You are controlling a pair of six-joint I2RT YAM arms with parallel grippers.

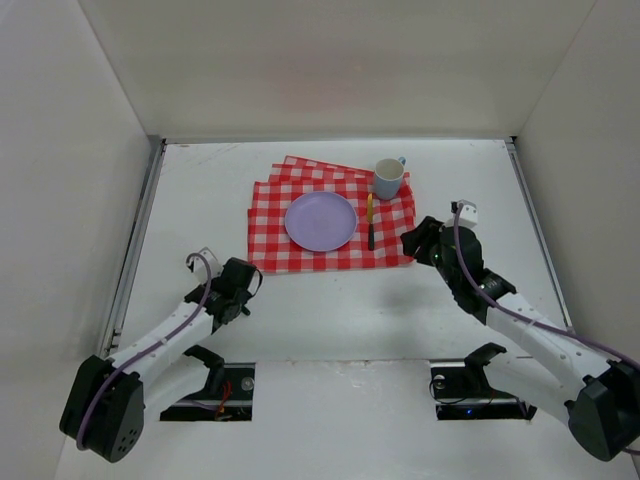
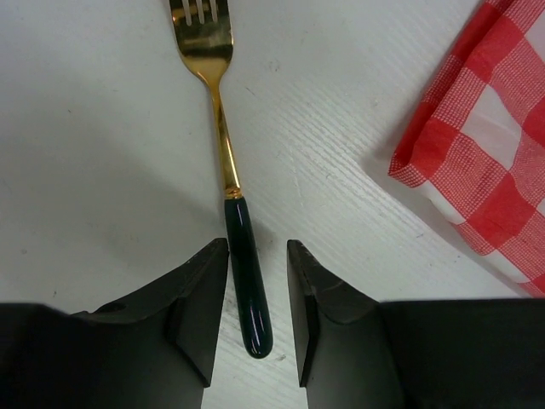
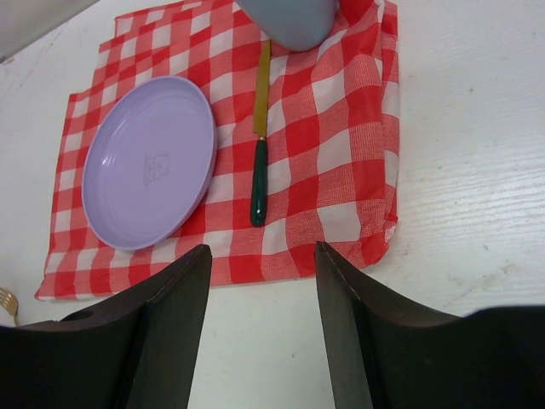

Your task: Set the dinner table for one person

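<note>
On the table [image 1: 330,320]: red-and-white checked cloth [image 1: 300,250] spread flat toward the far middle; thin metal rails [image 1: 135,240] along the left and right sides.
Cloth: folded in layers, with the far-left edges fanned out; near right corner creased and slightly raised in the right wrist view.
Plate [image 1: 320,221]: lilac and round, lying on the cloth a little left of its middle, with a faint mark at the centre.
Knife [image 1: 370,222]: gold blade and dark green handle, flat on the cloth just right of the plate and apart from it; handle toward the arms, blade tip toward the mug.
Mug [image 1: 388,179]: pale blue, upright on the far right corner of the cloth, handle turned to the far right.
Fork [image 2: 223,128]: gold tines and neck with a dark handle, flat on the white table off the cloth, near its near left corner; tines pointing away from the left wrist camera.
Left tool [image 2: 255,256]: parted, low over the table, one finger on each side of the fork's handle; left finger at or against the handle, a clear gap on the right, so not clamped.
Right tool [image 3: 262,256]: part open, white table showing between the fingers; held over the table just on the near side of the cloth's near right corner, facing the knife and plate.
</note>
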